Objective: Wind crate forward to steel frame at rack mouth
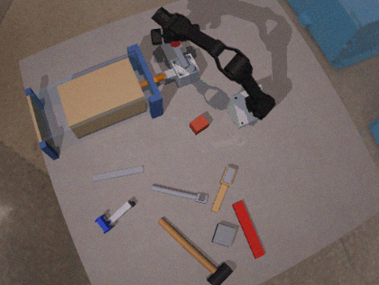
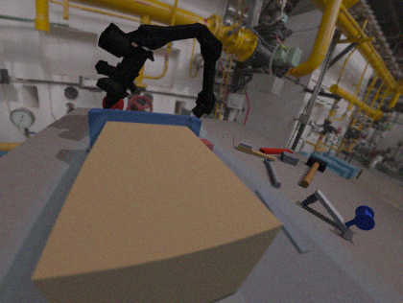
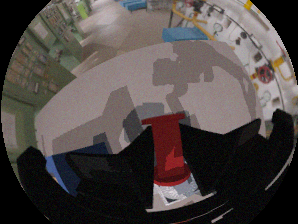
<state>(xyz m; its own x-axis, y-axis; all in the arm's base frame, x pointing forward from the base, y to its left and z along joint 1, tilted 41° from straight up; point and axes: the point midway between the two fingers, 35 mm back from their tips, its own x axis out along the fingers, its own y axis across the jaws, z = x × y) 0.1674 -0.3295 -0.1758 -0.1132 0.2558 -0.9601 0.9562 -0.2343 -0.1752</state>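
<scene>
The tan crate [image 1: 101, 90] [image 2: 158, 192] sits flat in the clear-panelled cubby. Its front is close behind the blue frame [image 1: 148, 77] [image 2: 144, 116] at the mouth, with a narrow gap where a bit of orange strap [image 1: 159, 78] shows; the strap runs on to the winch [image 1: 187, 80] [image 3: 175, 194]. The handle's grey crank arm [image 1: 181, 56] stands over the winch top and slants toward the back; its key is hidden. My gripper [image 1: 175, 41] [image 2: 113, 99] [image 3: 161, 127] is shut on the handle's red knob, one black finger on each side.
An orange-red block [image 1: 199, 124] lies in front of the winch. A grey bar [image 1: 118, 173], a wrench-like tool [image 1: 173, 191], a hammer [image 1: 189, 245], a red bar [image 1: 248, 230] and a grey block [image 1: 224, 234] lie farther forward. My arm's base stands right of the winch.
</scene>
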